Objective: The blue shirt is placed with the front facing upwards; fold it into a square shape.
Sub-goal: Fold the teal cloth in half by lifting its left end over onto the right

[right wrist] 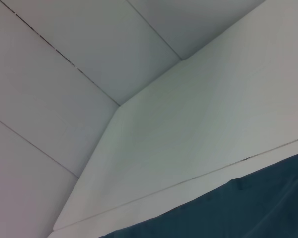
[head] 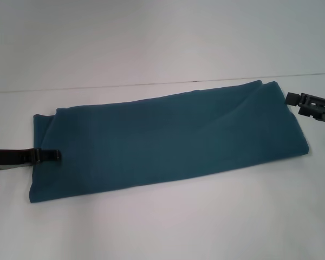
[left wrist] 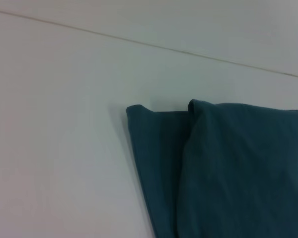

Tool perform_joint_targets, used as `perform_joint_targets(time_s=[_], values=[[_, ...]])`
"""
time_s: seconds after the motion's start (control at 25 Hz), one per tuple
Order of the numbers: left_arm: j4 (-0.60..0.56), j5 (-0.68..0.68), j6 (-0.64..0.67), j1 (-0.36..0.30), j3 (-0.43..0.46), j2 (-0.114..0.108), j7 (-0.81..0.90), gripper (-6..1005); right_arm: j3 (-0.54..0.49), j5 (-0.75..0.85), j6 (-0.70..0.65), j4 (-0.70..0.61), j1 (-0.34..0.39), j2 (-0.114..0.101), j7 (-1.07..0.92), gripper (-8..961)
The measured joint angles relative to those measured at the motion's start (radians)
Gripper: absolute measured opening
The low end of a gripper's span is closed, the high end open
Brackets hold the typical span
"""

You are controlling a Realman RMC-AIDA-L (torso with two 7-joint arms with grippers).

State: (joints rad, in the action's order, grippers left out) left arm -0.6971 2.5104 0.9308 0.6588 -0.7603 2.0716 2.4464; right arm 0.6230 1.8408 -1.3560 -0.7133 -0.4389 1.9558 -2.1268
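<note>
1. The shirt [head: 168,138] lies across the middle of the head view on a white table [head: 162,227]. It is folded into a long band that runs from the lower left up to the right. No lettering shows.
2. The left gripper [head: 50,155] reaches in from the left edge of the frame. Its dark tip sits on the band's left end, partway between the near and far corners. Whether its claw is clenched on cloth or only resting there, I cannot tell.
3. The right gripper [head: 290,98] hangs at the right edge of the frame, just beside the band's upper right corner. It looks clear of the cloth, but its claw's state cannot be told.
4. The left wrist view shows a doubled corner of the shirt [left wrist: 223,168] with layered edges on the table.
5. The right wrist view shows only a strip of cloth [right wrist: 238,210] and table edge.
6. Judgement: the lengthwise folds look done; the band still needs folding end over end to make a square.
7. The next move probably calls for a firm hold on one end's layers, then carrying it over the other end with the edges lined up.
</note>
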Motion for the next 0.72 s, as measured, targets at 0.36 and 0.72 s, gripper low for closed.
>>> perform_joint_targets(time_s=[0.36, 0.72], values=[[0.015, 0.002, 0.051, 0.030, 0.001, 0.001, 0.077, 887, -0.001, 0.000, 0.000, 0.001, 0.003, 0.000, 0.001, 928], [0.040, -0.038, 0.118, 0.083, 0.007, -0.008, 0.147, 888, -0.002, 0.000, 0.000, 0.002, 0.006, -0.001, 0.001, 928]])
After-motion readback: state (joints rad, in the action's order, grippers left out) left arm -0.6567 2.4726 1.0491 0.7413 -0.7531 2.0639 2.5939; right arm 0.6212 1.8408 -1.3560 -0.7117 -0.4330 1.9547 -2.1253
